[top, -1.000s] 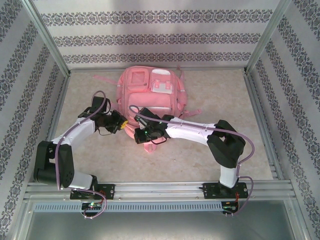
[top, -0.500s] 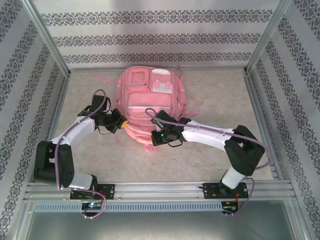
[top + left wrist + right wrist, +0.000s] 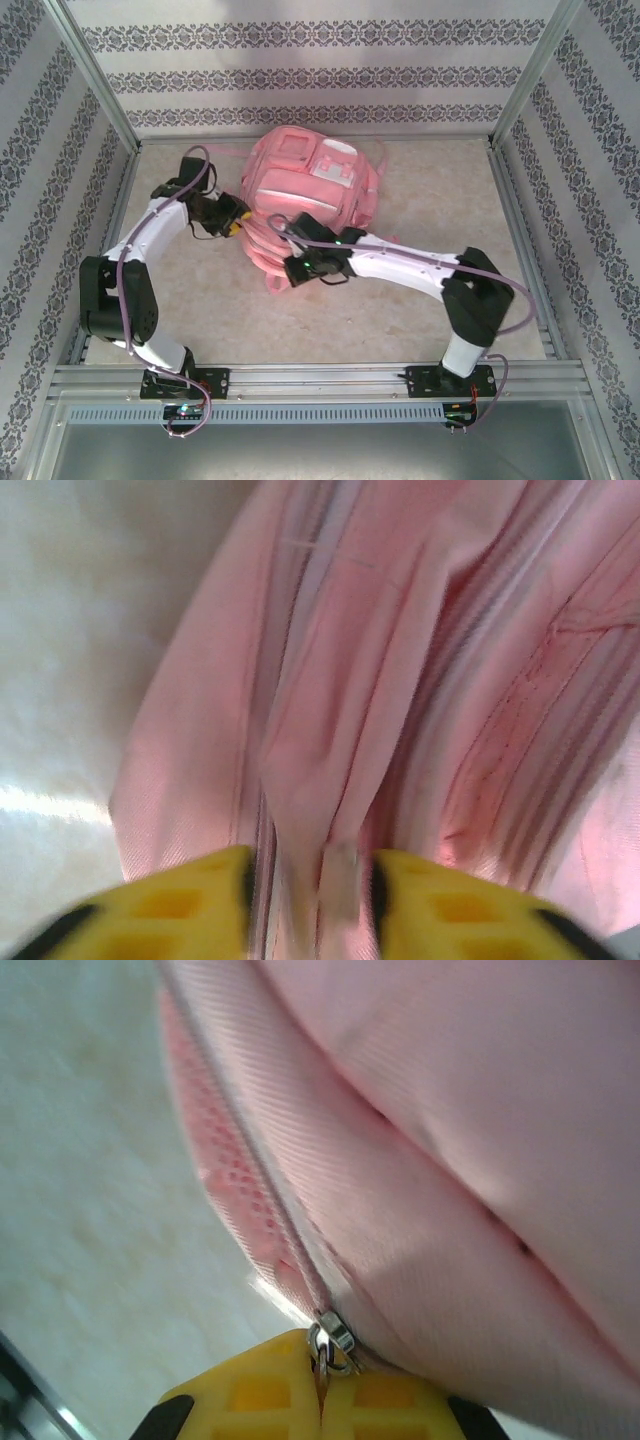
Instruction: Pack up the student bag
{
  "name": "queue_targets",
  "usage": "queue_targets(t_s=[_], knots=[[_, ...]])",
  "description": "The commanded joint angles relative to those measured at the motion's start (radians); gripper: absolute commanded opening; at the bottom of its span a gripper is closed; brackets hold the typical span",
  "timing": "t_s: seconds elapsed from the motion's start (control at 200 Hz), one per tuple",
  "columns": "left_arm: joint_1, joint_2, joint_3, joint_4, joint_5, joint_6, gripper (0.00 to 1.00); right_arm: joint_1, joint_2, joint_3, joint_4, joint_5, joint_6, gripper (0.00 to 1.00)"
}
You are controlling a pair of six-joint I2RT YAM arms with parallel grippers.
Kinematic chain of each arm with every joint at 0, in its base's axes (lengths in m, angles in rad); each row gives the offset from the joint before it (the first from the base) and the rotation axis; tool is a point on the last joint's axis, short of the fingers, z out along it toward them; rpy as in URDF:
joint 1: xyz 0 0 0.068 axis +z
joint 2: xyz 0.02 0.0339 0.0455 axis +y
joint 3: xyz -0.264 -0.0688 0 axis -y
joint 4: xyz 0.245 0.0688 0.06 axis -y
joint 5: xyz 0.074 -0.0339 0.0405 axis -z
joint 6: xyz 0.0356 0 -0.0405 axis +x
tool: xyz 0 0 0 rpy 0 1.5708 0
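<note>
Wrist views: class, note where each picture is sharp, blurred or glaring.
Left wrist: the student bag is soft and smeared, the left tool is out of focus, a glare streak lies on the table. Right wrist: weave near the zip slider is crisp; the table is blurred.

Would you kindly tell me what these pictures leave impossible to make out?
Inside of the student bag: every view, covered by its own pink fabric.
Most of the zip pull: right wrist view, buried between the right gripper's shut fingers.
Which pocket the left gripper is at: left wrist view, blurred close-up folds.
</note>
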Motion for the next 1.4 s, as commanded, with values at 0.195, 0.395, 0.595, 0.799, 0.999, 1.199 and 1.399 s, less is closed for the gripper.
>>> queue_targets(t_s=[0.195, 0.395, 0.595, 0.799, 0.999, 1.199, 1.399], knots=[[0.052, -0.234, -0.115, -0.133, -0.020, -0.010, 0.54, 0.028, 0.204, 0.303, -0.003, -0.109, 0.146, 0.00], [0.040, -0.339, -0.366, 0.029, 0.048, -0.116, 0.46, 0.018, 0.193, 0.227, 0.054, -0.128, 0.218, 0.00], [0.000, -0.290, -0.372, 0.085, 0.047, -0.124, 0.47, 0.016, 0.185, 0.192, 0.084, -0.141, 0.240, 0.00], [-0.061, -0.177, -0.326, 0.081, 0.024, -0.084, 0.43, 0.010, 0.187, 0.181, 0.089, -0.146, 0.247, 0.00], [-0.067, -0.184, -0.369, 0.087, 0.006, -0.069, 0.35, -0.002, 0.180, 0.165, 0.093, -0.150, 0.253, 0.00], [-0.067, -0.178, -0.401, 0.092, -0.006, -0.046, 0.29, -0.009, 0.173, 0.151, 0.096, -0.161, 0.254, 0.00], [-0.068, -0.130, -0.392, 0.100, -0.023, -0.011, 0.36, -0.008, 0.172, 0.137, 0.098, -0.170, 0.252, 0.00]])
